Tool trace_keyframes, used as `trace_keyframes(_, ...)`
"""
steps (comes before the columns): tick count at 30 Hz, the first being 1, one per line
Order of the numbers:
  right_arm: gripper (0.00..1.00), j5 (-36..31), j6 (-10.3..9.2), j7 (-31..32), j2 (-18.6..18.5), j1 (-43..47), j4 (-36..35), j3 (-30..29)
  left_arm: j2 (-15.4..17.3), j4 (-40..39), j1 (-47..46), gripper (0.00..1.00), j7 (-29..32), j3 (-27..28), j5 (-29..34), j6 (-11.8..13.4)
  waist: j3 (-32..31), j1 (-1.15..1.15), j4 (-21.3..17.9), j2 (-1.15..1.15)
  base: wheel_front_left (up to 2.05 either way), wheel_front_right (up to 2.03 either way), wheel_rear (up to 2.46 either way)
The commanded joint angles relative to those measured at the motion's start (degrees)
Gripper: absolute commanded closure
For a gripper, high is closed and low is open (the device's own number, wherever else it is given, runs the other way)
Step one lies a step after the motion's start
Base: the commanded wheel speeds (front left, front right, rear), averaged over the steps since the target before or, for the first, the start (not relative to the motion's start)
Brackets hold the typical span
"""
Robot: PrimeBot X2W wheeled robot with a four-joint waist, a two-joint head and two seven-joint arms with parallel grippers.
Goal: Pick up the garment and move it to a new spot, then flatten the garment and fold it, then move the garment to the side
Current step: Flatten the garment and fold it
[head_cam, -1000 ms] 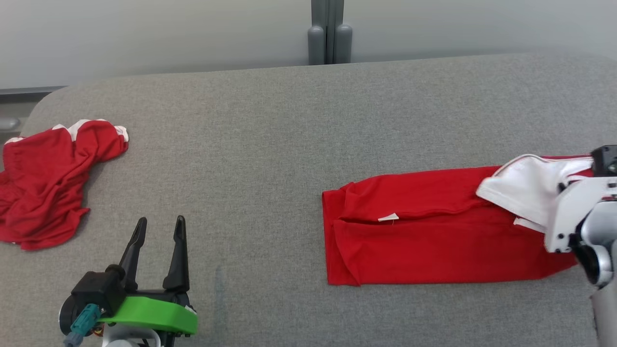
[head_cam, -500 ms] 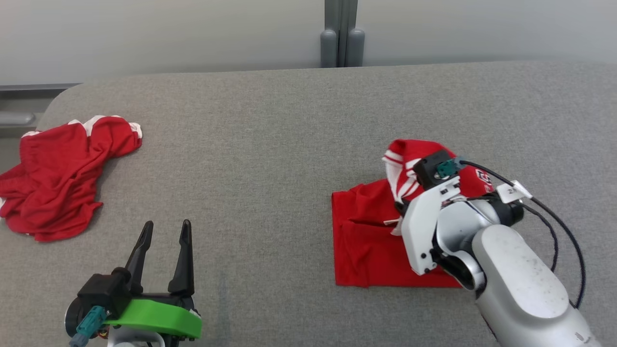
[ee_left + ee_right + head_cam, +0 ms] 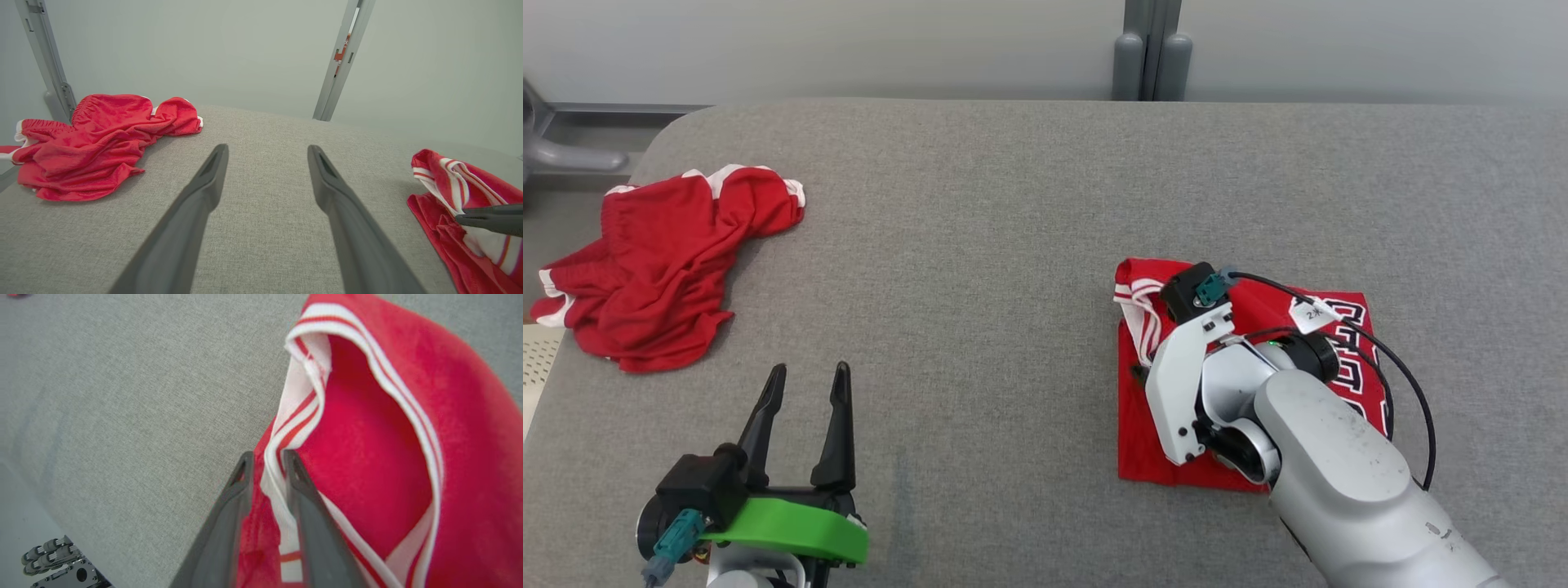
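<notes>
While the right pincer (image 3: 267, 457) releases the folded red fabric garment (image 3: 367, 457) at its hem, slack bulges beyond its tips. Jerking could unfold it.

The left claw (image 3: 809, 371) hovers with its fingers spread wide. The right claw (image 3: 268, 455) has its fingers opening around the garment (image 3: 367, 437) hem, with its pale forearm (image 3: 1339, 465) angled behind it.

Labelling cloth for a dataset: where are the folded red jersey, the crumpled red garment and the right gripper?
folded red jersey (image 3: 1134, 441), head view, bare left edge.
crumpled red garment (image 3: 662, 269), head view, heap's middle.
right gripper (image 3: 267, 455), right wrist view, between fingertips.
</notes>
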Motion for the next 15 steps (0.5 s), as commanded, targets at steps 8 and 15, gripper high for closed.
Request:
trace_keyframes(8,0.00,9.5,-0.06,0.3,-1.3,1.7,-10.3,1.3,-0.5,-0.3,-0.3,0.00,0.0,1.2,0.4,-0.1,-0.2,0.00,-0.8,0.00,0.00,0.00,0.00)
trace_keyframes(15,0.00,11.5,-0.06,-7.7,-7.3,7.0,-27.5,-4.7,-0.8,-0.9,0.5,0.00,0.0,2.0,0.8,-0.1,-0.8,0.00,-2.9,0.00,0.00,0.00,0.00)
